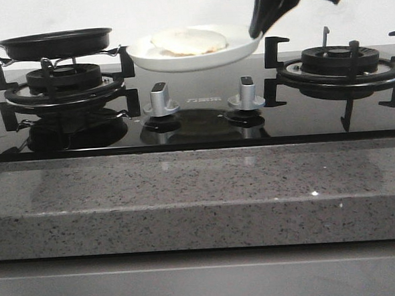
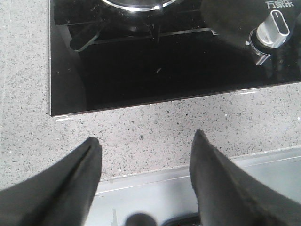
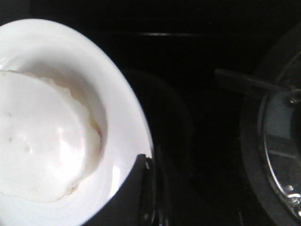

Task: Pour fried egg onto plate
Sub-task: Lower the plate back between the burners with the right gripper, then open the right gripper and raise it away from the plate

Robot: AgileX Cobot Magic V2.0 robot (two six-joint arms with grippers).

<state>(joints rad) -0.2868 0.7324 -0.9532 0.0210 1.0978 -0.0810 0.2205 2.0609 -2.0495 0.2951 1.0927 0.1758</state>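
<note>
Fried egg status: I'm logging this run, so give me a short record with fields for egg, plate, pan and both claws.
egg: fried egg lies on the plate
plate: white plate held above the hob between the burners, gripped at its rim
pan: black pan on the left burner, no egg visible in it
right claw: right claw shut on the plate rim
left claw: left claw open, holding nothing, over the counter edge

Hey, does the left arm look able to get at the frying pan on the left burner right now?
Probably yes. The left gripper hangs open over the counter edge in front of the stove, holding nothing. The frying pan sits uncovered on the left burner, nothing between them. The right gripper is busy with the plate.
</note>
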